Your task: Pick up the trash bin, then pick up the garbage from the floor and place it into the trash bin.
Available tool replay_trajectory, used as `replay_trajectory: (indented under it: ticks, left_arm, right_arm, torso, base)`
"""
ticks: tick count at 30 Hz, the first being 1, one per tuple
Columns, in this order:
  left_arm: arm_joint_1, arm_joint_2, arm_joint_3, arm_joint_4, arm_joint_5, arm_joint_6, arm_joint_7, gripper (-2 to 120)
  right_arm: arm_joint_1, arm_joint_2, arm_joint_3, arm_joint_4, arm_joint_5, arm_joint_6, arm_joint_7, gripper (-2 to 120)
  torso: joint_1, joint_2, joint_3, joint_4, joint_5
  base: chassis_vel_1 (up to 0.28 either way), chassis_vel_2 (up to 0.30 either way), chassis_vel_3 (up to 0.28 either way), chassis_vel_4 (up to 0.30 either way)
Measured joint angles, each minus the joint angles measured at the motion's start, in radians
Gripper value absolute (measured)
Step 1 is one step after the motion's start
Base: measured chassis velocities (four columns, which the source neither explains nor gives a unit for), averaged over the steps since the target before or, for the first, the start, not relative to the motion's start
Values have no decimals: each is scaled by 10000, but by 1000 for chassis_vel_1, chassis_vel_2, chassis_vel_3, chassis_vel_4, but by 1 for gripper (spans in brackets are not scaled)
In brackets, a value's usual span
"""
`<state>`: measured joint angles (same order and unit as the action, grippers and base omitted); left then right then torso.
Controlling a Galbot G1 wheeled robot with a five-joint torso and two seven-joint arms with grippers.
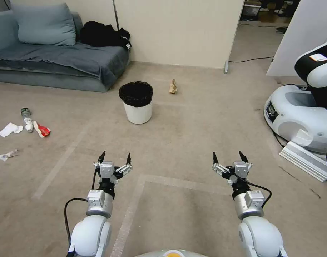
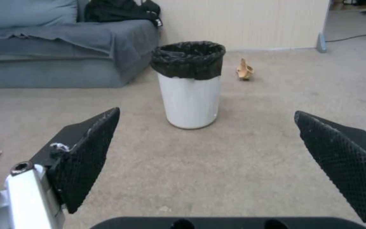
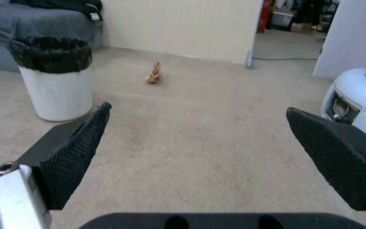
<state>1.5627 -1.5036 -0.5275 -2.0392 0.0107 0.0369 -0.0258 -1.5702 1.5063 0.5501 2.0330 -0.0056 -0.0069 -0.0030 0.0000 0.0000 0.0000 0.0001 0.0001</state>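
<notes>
Left gripper (image 1: 115,155) jaws spread, empty | right gripper (image 1: 228,155) jaws spread, empty | trash bin (image 1: 136,102) stood upright on floor, ahead of left jaws, well apart | garbage (image 1: 173,86) just beyond bin | no readable writing

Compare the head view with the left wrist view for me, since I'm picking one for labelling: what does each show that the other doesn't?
Head view alone: the right claw, open and empty, the white tissues, the green-capped bottle and a second robot. Left wrist view alone: the mesh texture of the left claw's pads. Both share the trash bin, tan paper bag, sofa and red wrapper.
</notes>
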Motion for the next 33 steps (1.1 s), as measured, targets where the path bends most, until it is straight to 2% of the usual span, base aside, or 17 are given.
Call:
replay_trajectory:
  ticks: [1, 3, 4, 8, 9, 12, 14, 15, 16, 17, 18, 21, 22, 33]
  left_arm:
    - [169, -71, 325, -512, 159, 507, -324, 100]
    - [353, -138, 669, -1043, 329, 1043, -682, 100]
    - [353, -138, 669, -1043, 329, 1043, -682, 100]
    - [903, -353, 1686, -2686, 847, 2698, -1768, 100]
    - [903, -353, 1686, -2686, 847, 2698, -1768, 100]
    - [1211, -469, 2255, -3596, 1135, 3608, -2367, 100]
    - [1243, -475, 2314, -3689, 1175, 3690, -2437, 100]
    - [1357, -433, 2431, -3999, 1361, 3896, -2772, 100]
    - [1410, -398, 2457, -4085, 1408, 3956, -2872, 100]
    - [1427, -386, 2453, -4106, 1423, 3959, -2897, 100]
    - [1441, -366, 2449, -4138, 1454, 3959, -2910, 100]
    - [1464, -342, 2435, -4154, 1476, 3960, -2936, 100]
    - [1479, -324, 2399, -4165, 1567, 3957, -2960, 100]
    - [1573, -284, 2182, -4276, 1796, 3806, -3011, 100]
  right_arm:
    - [-296, 107, 4, 512, -116, -120, -55, 100]
    - [-590, 206, 13, 1020, -233, -254, -115, 100]
    - [-590, 206, 13, 1020, -233, -254, -115, 100]
    - [-1504, 527, 52, 2607, -587, -650, -294, 100]
    - [-1504, 527, 52, 2607, -587, -650, -294, 100]
    - [-1988, 694, 68, 3448, -774, -862, -389, 100]
    - [-2045, 716, 70, 3543, -796, -885, -399, 100]
    - [-2312, 797, 78, 4007, -878, -972, -442, 100]
    - [-2439, 825, 82, 4135, -889, -931, -476, 100]
    - [-2569, 870, 83, 4288, -909, -878, -506, 100]
    - [-2879, 982, 89, 4713, -955, -694, -580, 100]
    - [-2995, 1016, 92, 4796, -978, -639, -614, 100]
    - [-3008, 1016, 93, 4821, -981, -617, -620, 100]
    - [-2990, 1036, 98, 4758, -752, -472, -627, 100]
  torso:
    - [0, 0, -1, -1, -3]
    - [0, 0, 0, -3, -2]
    - [0, 0, 0, -3, -2]
    - [-1, 0, -1, -2, -1]
    - [-1, 0, -1, -2, -1]
    - [0, 0, -1, -2, 0]
    - [-1, 0, -1, -2, -1]
    - [-1, 1, -2, -6, 0]
    - [0, 0, -1, 6, 2]
    - [0, 0, 0, 3, 11]
    - [-2, 1, -2, -5, -13]
    - [0, 0, -1, -3, 6]
    - [-1, 0, -2, -2, -6]
    - [-1, 0, 0, -1, -2]
  base:
    - [0, 0, 0, 0]
    - [0, 0, 0, 0]
    - [0, 0, 0, 0]
    - [0, 0, 0, 0]
    - [0, 0, 0, 0]
    - [0, 0, 0, 0]
    - [0, 0, 0, 0]
    - [0, 0, 0, 0]
    - [0, 0, 0, 0]
    - [0, 0, 0, 0]
    - [0, 0, 0, 0]
    - [0, 0, 0, 0]
    - [0, 0, 0, 0]
    - [0, 0, 0, 0]
